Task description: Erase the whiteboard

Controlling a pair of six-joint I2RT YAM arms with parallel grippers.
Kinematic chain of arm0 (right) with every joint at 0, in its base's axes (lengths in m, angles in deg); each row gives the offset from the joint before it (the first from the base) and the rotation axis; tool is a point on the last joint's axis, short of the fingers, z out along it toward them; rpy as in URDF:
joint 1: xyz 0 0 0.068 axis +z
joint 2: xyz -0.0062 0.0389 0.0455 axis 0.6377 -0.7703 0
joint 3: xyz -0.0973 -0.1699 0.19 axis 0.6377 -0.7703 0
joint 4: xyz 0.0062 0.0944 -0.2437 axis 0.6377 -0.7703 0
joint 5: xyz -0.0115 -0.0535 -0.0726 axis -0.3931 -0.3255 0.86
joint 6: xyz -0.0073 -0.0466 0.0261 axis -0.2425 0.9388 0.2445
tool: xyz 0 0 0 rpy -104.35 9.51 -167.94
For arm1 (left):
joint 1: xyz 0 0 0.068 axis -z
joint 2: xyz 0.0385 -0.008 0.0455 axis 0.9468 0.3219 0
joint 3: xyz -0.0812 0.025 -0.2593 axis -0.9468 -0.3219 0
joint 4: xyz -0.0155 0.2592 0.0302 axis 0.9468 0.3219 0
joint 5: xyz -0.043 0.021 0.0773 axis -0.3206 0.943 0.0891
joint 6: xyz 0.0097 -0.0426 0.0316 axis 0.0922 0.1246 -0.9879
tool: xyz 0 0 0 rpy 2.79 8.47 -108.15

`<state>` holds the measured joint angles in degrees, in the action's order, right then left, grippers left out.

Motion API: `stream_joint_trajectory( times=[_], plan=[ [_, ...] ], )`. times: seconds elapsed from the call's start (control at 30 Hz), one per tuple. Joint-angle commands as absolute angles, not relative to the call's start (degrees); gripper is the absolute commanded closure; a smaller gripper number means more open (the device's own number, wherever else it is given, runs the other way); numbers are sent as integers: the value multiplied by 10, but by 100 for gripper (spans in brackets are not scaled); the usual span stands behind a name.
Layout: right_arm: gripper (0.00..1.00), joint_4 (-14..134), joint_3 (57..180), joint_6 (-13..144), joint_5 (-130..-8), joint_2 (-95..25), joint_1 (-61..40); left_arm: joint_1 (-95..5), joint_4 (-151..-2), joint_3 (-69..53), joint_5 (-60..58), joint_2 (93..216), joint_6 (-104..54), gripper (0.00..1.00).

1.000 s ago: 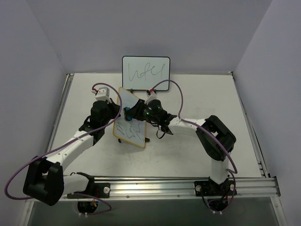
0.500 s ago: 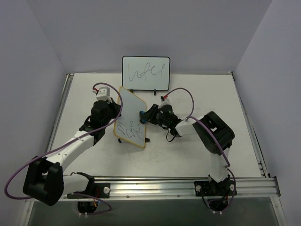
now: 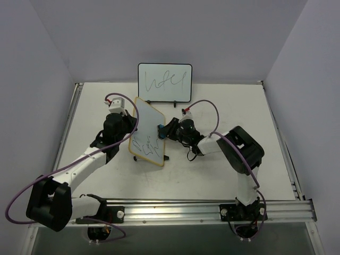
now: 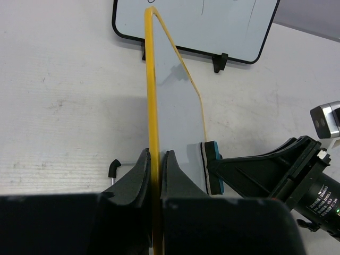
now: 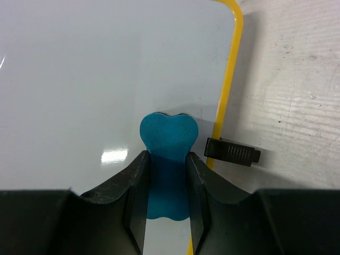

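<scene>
The whiteboard point(image 3: 147, 142) has a yellow-tan frame and stands tilted on edge in the middle of the table, with dark scribbles on its lower part. My left gripper point(image 3: 129, 134) is shut on its frame point(image 4: 151, 79), one finger on each side point(image 4: 155, 154). My right gripper point(image 3: 167, 130) is shut on a blue heart-shaped eraser point(image 5: 167, 135). The eraser point(image 4: 211, 167) is pressed flat against the white face point(image 5: 79, 79) near the board's right edge. In the right wrist view the face around it shows no marks.
A black-framed whiteboard point(image 3: 164, 82) with one scribble line stands upright at the table's back edge. A black clip foot point(image 5: 232, 151) sticks out from the held board's frame, and another foot point(image 4: 113, 168) shows on its far side. Purple cables loop over both arms.
The right gripper has slid the eraser across the board from its upper left part to its right edge, then stayed there. The left gripper and the board have not moved.
</scene>
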<state>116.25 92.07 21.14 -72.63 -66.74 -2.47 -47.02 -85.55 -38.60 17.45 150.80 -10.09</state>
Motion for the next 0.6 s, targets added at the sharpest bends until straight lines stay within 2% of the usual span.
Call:
stream_joint_trajectory(
  times=[0.0, 0.27, 0.57],
  plan=[
    [100, 1020, 902, 228, -750, -661, 42, -444, -751, -402, 144, 1537, -167, 98],
    [100, 991, 912, 216, -732, -592, 88, -442, -748, -401, 147, 1537, -166, 98],
    [100, 935, 1014, 229, -723, -583, 138, -438, -750, -406, 151, 1536, -165, 98]
  ],
)
